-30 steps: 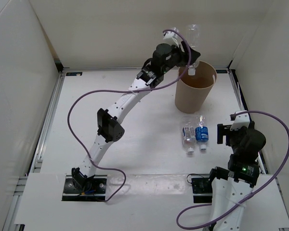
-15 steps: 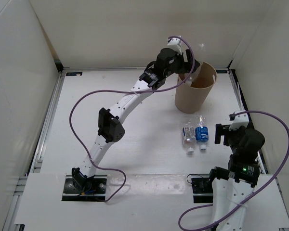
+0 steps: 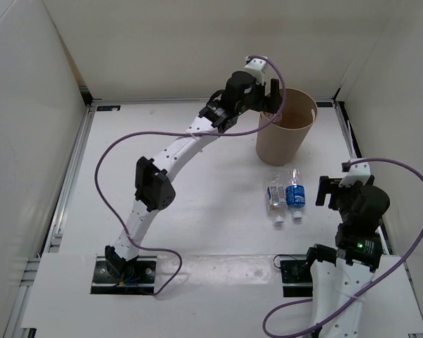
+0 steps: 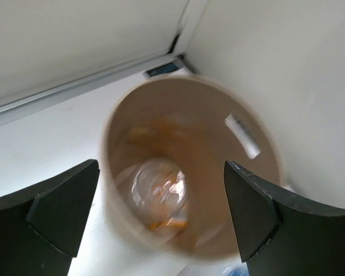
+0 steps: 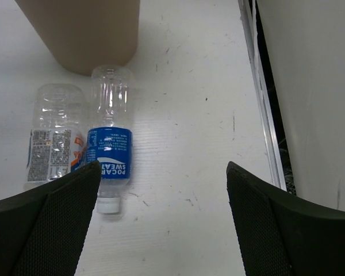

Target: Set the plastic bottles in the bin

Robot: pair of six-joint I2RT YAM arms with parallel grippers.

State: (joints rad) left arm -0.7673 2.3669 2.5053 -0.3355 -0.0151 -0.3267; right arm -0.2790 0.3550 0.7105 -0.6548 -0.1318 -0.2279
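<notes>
Left pincer (image 4: 161, 167) gapes empty over the bin (image 3: 285, 137) — a clear bottle (image 4: 158, 187) lies inside. Right pincer (image 5: 164, 167) (also released) hovers by the blue-label bottle (image 5: 110, 155) and pale-label bottle (image 5: 49, 144), side by side.

From my screen I see a white table (image 3: 218, 211), flecked with small dark scuffs (image 5: 233, 122) on its right side. White walls (image 3: 169, 49) close it in on three sides. Metal rails (image 3: 69, 176) run along its left and right edges, and a small dark label (image 3: 107, 108) sits at the far left corner.
</notes>
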